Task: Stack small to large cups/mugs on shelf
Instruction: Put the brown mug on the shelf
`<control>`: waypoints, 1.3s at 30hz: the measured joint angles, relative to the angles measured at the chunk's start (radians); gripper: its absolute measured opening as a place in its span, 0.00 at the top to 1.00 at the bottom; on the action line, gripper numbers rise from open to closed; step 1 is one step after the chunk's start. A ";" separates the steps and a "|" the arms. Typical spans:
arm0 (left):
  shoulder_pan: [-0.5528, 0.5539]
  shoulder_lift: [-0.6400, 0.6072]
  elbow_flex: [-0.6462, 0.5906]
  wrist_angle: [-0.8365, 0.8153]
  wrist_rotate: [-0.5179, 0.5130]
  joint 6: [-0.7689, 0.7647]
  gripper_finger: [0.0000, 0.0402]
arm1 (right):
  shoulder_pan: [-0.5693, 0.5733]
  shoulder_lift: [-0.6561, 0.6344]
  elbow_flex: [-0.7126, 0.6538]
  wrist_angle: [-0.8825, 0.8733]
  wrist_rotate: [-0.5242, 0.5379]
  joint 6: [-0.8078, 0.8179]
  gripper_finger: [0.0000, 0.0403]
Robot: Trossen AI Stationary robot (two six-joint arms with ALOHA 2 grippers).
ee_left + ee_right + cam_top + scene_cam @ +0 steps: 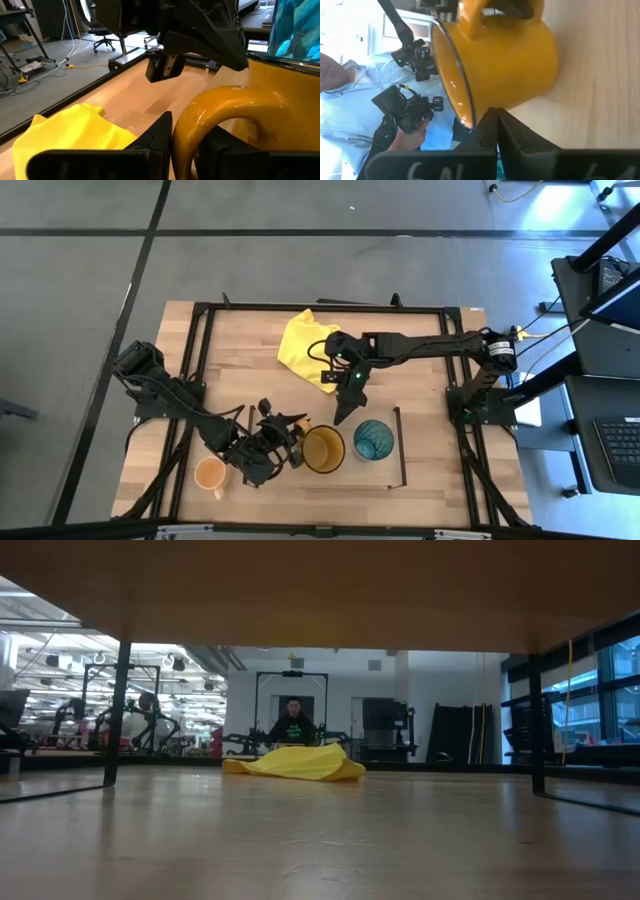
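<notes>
From above: the left hand is well above the tabletop, clamped on the handle of the amber mug. The teal tumbler stands just beside that mug, both on the shelf. The small orange mug sits well to the left, near the left arm. The right hand hangs just behind the amber mug, fingers pressed together, holding nothing. A yellow cloth lies at the far side.

Low view: the cloth on the wood, a person seated far behind (no arms visible here).

Left wrist: the amber handle sits between the fingers, tumbler behind.

Right wrist: closed fingertips point at the amber mug.
</notes>
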 joint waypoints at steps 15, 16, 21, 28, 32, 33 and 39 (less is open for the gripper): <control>-0.001 0.000 -0.001 -0.001 -0.014 0.002 0.83 | 0.000 0.006 0.000 0.008 -0.035 -0.028 0.99; -0.002 0.000 -0.001 -0.001 -0.016 0.003 0.82 | 0.000 0.006 0.000 0.008 -0.035 -0.029 0.99; -0.013 -0.005 -0.001 -0.005 -0.017 0.003 0.76 | 0.000 0.006 0.000 0.009 -0.036 -0.033 0.99; -0.049 -0.008 -0.001 -0.019 -0.020 0.003 0.76 | 0.000 0.006 0.000 0.008 -0.035 -0.035 0.99; -0.071 -0.008 -0.001 -0.044 -0.020 -0.012 0.76 | 0.000 0.006 0.000 0.008 -0.031 -0.034 0.99; -0.075 -0.008 -0.001 -0.055 -0.018 -0.025 0.76 | 0.000 0.006 0.000 0.008 -0.028 -0.034 0.99; -0.087 -0.008 -0.001 -0.140 -0.016 -0.113 0.76 | 0.000 0.006 0.000 0.008 -0.025 -0.029 0.99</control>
